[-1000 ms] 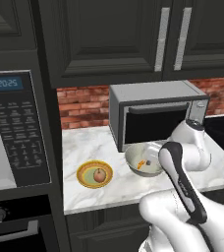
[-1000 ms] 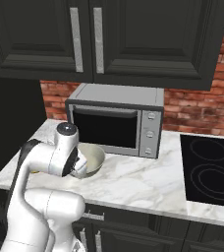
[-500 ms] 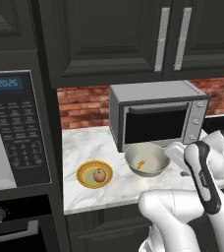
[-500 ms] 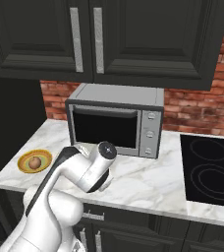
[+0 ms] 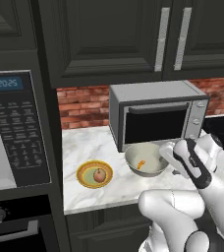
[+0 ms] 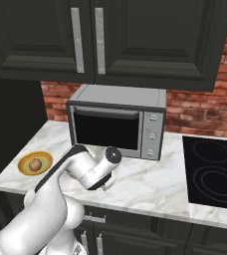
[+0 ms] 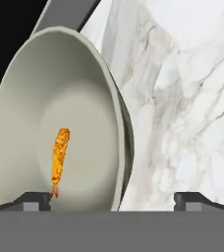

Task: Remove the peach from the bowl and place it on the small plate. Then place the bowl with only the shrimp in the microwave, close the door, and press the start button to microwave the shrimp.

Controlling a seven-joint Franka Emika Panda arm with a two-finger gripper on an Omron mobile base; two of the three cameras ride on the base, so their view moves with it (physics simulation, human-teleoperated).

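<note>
hand view: end effector (image 7: pixel 111 199) wide apart over smooth round bowl (image 7: pixel 30 88); crumbed shrimp (image 7: pixel 59 160) inside; veined marble counter (image 7: pixel 182 108)

The white arm rises from the base, folds at a dark-jointed elbow and reaches forward and low, its wrist bent downward close above the counter (image 6: pixel 150 184). In the hand view the gripper (image 7: pixel 114 199) has its jaws spread wide, the two dark finger tips (image 7: pixel 33 199) far apart, clasping nothing.
</note>
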